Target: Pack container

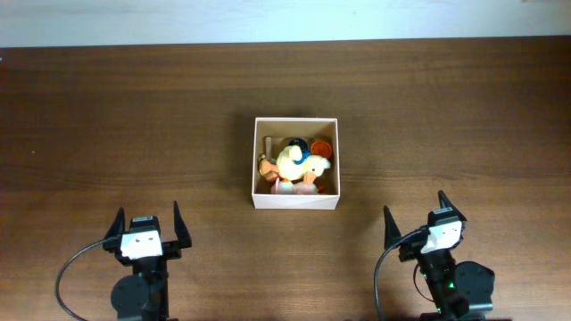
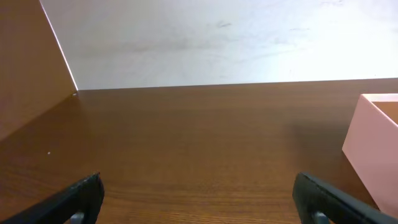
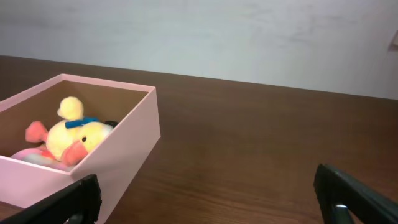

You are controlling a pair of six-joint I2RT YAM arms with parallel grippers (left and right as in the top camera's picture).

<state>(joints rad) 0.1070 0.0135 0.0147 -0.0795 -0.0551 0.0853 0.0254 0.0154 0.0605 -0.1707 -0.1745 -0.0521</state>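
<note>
The container (image 1: 295,201), a square light pink cardboard box with a tan inside, sits at the middle of the table. It holds a yellow plush duck (image 1: 297,162) with pink parts and a few other small toys. The box also shows in the right wrist view (image 3: 127,149) with the duck (image 3: 69,135) inside, and its corner shows in the left wrist view (image 2: 375,140). My left gripper (image 1: 146,231) is open and empty near the front left. My right gripper (image 1: 426,224) is open and empty near the front right. Both are well apart from the box.
The dark wooden table (image 1: 134,116) spreads around the box. A pale wall (image 2: 217,37) runs along the table's far edge.
</note>
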